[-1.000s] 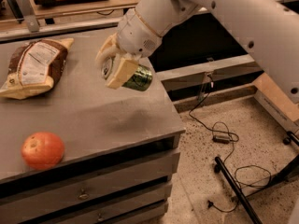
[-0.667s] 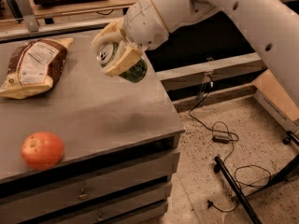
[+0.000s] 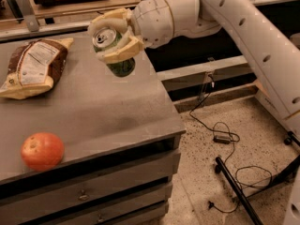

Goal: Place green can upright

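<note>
The green can (image 3: 117, 55) is held in the air above the far right part of the grey counter (image 3: 93, 107). Its silver top with the pull tab (image 3: 104, 35) faces up and toward the camera, so the can is tilted close to upright. My gripper (image 3: 112, 36) is shut on the can, its cream fingers (image 3: 123, 50) wrapped around the upper half. The can hangs clear of the counter surface.
A brown chip bag (image 3: 33, 67) lies at the counter's far left. A red apple (image 3: 42, 151) sits near the front left edge. The counter's right edge drops to a speckled floor with cables (image 3: 220, 137). Drawers (image 3: 89, 191) are below the front edge.
The gripper has turned the can from lying sideways toward upright, and moved it left and slightly up over the counter.
</note>
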`<state>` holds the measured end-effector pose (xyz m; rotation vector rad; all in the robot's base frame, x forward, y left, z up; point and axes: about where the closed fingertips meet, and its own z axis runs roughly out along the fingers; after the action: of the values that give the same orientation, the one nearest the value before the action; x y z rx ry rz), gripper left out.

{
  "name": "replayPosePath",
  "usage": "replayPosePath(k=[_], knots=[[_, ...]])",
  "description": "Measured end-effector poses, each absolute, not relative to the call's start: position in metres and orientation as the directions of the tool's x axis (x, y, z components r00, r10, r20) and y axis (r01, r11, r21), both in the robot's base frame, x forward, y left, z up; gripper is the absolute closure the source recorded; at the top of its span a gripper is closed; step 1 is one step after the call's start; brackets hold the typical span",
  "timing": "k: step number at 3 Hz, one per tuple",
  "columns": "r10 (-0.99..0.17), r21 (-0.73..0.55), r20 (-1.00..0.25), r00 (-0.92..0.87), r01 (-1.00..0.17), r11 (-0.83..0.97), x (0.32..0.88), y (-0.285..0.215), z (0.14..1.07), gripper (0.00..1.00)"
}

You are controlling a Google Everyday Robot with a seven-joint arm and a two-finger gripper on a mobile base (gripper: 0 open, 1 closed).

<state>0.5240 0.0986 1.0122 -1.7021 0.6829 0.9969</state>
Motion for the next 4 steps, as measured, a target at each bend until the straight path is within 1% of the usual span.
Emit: replayPosePath(k=[1, 2, 3, 4], knots=[[0.145, -0.409, -0.913, 0.382, -0.848, -0.337, 0.523, 0.099, 1.000, 0.98], [0.150, -0.326, -0.945, 0.290, -0.876, -0.356, 0.506, 0.093, 0.979, 0.69], [0.131, -0.267, -0.963, 0.235, -0.893, -0.362, 0.493, 0.086, 0.958, 0.45], [0.172, -0.265, -0.961, 0.218, -0.906, -0.330, 0.484, 0.082, 0.937, 0.14]])
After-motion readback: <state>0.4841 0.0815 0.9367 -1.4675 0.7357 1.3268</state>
